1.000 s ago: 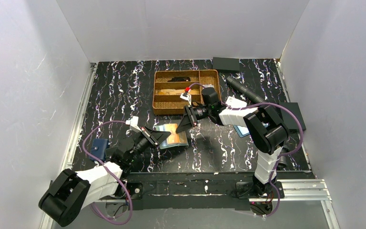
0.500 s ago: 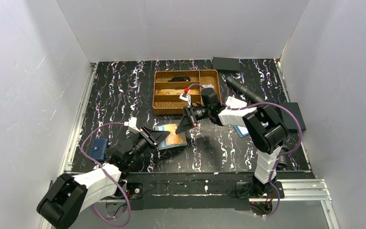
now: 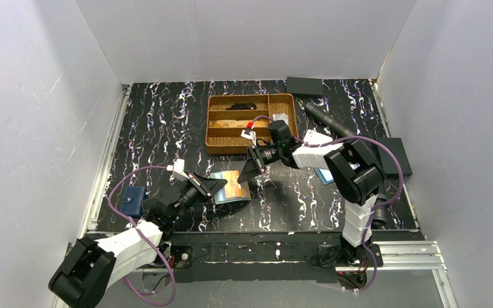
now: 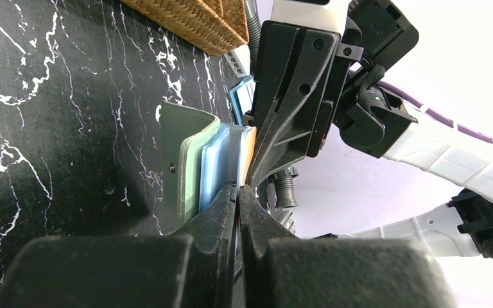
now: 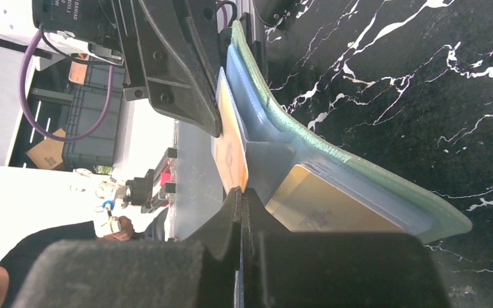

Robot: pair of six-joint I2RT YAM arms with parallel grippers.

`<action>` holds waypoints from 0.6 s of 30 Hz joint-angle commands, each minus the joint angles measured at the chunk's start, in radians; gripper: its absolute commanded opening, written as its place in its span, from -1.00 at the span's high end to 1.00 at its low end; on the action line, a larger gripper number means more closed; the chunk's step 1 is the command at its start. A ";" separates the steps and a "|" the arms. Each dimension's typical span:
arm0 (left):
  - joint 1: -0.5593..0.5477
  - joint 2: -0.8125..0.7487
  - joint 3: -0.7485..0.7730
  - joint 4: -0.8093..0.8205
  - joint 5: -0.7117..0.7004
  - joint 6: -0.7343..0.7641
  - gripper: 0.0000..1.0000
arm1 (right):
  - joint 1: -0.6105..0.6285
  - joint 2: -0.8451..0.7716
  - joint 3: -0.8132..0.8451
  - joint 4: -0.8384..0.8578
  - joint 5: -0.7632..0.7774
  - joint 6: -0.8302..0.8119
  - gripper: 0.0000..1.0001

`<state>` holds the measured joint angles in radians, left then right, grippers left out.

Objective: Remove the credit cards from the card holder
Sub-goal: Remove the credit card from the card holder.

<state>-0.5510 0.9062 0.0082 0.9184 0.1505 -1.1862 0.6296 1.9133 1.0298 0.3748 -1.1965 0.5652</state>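
The teal-green card holder (image 3: 226,194) is held open in the air above mid-table. My left gripper (image 4: 237,187) is shut on the edge of one clear pocket panel (image 4: 217,160) of the card holder (image 4: 189,160). From the opposite side my right gripper (image 5: 241,192) is shut on the orange credit card (image 5: 231,147), which sticks partly out of its pocket. A gold credit card (image 5: 327,205) sits inside the other clear pocket of the card holder (image 5: 372,179). In the top view the left gripper (image 3: 220,187) and right gripper (image 3: 248,182) face each other across the holder.
A wicker tray (image 3: 214,122) with compartments stands just behind the holder. A blue holder (image 3: 133,201) lies near the left rail. Black boxes sit at the back (image 3: 304,85) and the right (image 3: 395,157), with a black tube (image 3: 327,119) between them. A blue card (image 3: 324,176) lies by the right arm.
Both grippers and the holder have shifted slightly toward the near edge. The right gripper has shut on the orange card; the left gripper loosened briefly and is shut again.
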 commanded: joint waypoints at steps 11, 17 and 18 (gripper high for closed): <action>0.026 0.019 -0.086 0.011 -0.022 0.038 0.93 | -0.016 0.055 0.060 -0.154 0.003 -0.150 0.97; 0.029 0.086 -0.082 0.008 -0.009 0.078 1.00 | -0.019 0.086 0.081 -0.228 0.021 -0.215 0.97; 0.030 0.096 -0.082 0.008 -0.011 0.082 1.00 | -0.019 0.091 0.085 -0.244 0.025 -0.229 0.97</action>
<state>-0.5301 0.9775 0.0082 0.8894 0.1501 -1.1439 0.6155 1.9766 1.0721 0.2138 -1.1881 0.4164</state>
